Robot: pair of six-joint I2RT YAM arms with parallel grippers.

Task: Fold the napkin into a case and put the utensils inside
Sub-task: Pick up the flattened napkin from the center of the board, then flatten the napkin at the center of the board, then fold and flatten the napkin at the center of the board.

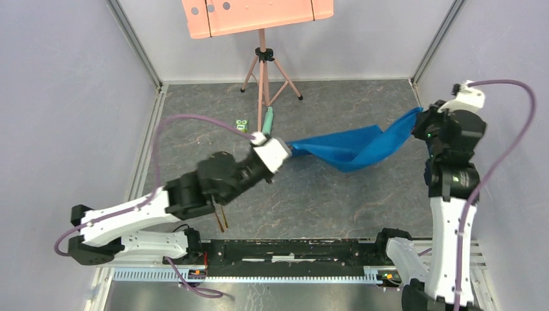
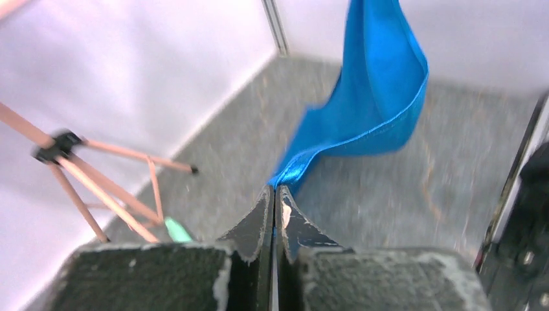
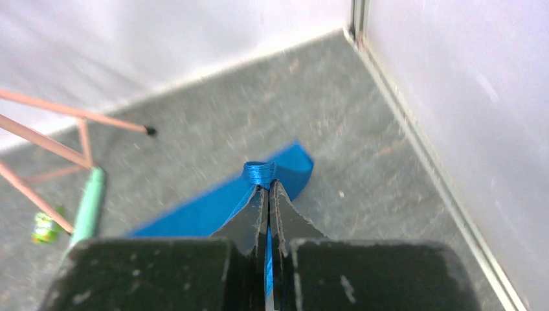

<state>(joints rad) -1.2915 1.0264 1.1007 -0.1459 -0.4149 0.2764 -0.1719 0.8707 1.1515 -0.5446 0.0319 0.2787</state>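
The bright blue napkin (image 1: 353, 148) hangs stretched above the floor as a loose, sagging band between both grippers. No case is in view. My left gripper (image 1: 289, 150) is shut on the napkin's left end. In the left wrist view its gripper (image 2: 275, 189) pinches the cloth (image 2: 375, 97) at the fingertips. My right gripper (image 1: 419, 121) is shut on the right end. In the right wrist view blue napkin (image 3: 213, 207) bunches at that gripper's tips (image 3: 267, 184). Two gold utensils (image 1: 221, 218) lie on the floor, mostly hidden under the left arm.
A pink tripod (image 1: 262, 71) carrying a pink board (image 1: 259, 14) stands at the back centre. A pale green tube (image 1: 267, 118) and a small green toy (image 1: 242, 123) lie by its feet. White walls close in the grey floor (image 1: 324, 194) on three sides.
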